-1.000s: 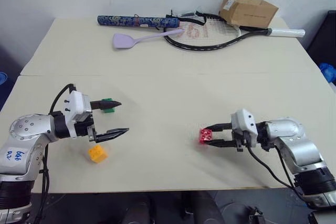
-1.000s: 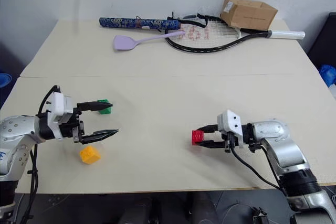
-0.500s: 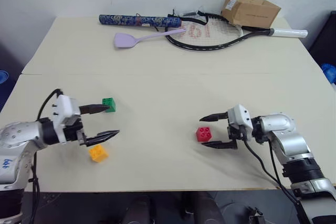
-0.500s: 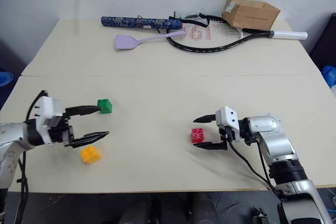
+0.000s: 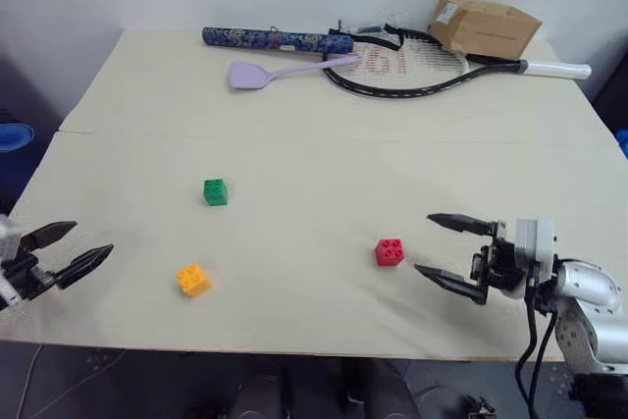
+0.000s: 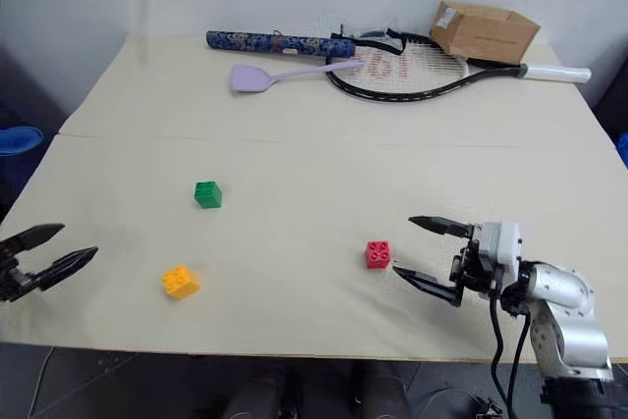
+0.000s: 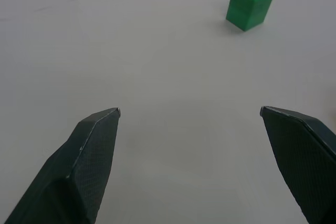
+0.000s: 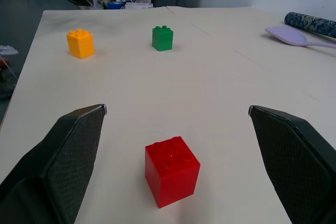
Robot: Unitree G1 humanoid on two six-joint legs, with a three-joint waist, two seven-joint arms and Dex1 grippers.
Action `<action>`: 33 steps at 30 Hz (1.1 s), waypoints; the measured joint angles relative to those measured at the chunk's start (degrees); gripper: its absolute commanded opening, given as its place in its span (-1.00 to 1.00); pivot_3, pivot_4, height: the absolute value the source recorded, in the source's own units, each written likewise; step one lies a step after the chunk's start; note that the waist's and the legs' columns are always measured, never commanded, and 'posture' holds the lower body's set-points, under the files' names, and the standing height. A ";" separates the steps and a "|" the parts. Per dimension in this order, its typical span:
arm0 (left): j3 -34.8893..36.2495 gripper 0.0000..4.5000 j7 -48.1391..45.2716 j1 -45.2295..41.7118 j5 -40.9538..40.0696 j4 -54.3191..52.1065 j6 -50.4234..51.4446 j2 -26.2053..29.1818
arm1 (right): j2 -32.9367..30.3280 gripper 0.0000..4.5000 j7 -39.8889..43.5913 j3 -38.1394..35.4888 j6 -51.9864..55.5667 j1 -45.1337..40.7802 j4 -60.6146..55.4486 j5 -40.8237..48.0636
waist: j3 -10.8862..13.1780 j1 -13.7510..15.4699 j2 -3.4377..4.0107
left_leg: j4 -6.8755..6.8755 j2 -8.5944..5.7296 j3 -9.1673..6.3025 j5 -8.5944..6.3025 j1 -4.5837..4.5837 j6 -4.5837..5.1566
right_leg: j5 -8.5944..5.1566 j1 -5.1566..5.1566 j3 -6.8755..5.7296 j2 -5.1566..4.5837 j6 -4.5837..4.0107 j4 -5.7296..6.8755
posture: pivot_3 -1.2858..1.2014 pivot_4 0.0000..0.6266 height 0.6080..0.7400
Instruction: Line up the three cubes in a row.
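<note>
Bench [image 5: 324, 159]: pale top, carrying all items; far-edge clutter well apart from the work.
Right gripper [image 5: 447, 252]: jaws wide open, empty, just beside the red cube [image 5: 389, 252]. Risk: a low jaw tip nudges it out of line.
Left gripper [image 5: 67, 250]: jaws open, empty, at the bench's left edge.
Green cube [image 5: 215, 191], orange-yellow cube [image 5: 192, 280]: near each other, left of centre. Risk: the three form a triangle, no row yet; a skewed grasp could twist or tip one.
</note>
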 measured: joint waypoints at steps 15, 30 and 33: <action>-31.11 1.00 -14.13 -47.00 19.14 42.60 -19.49 -5.81 | 0.40 0.98 -4.69 -0.50 0.11 -0.44 -4.03 -0.16 | -0.07 -1.00 -0.12 | 0.01 -0.04 0.41 0.09 -0.08 0.01 | 0.10 -0.16 -0.24 0.73 0.12 0.11 | 0.03 -0.52 1.00; -35.43 -0.34 -18.24 -53.49 28.07 56.16 -32.04 -7.79 | 0.38 1.00 -8.82 -1.36 0.26 4.44 -8.42 -0.18 | -0.08 -1.42 -0.16 | 0.16 0.02 0.37 0.08 -0.10 0.04 | 0.11 -0.15 -0.22 0.71 0.13 0.16 | 0.03 -0.52 1.00; -35.40 -0.34 -20.59 -55.02 28.10 56.01 -32.69 -7.92 | 0.27 1.00 -8.90 -1.39 0.24 4.91 -8.42 -0.20 | -0.08 -1.22 -0.16 | 0.30 0.02 0.31 0.04 -0.18 0.10 | 0.11 -0.14 -0.23 0.70 0.14 0.18 | 0.03 -0.52 1.00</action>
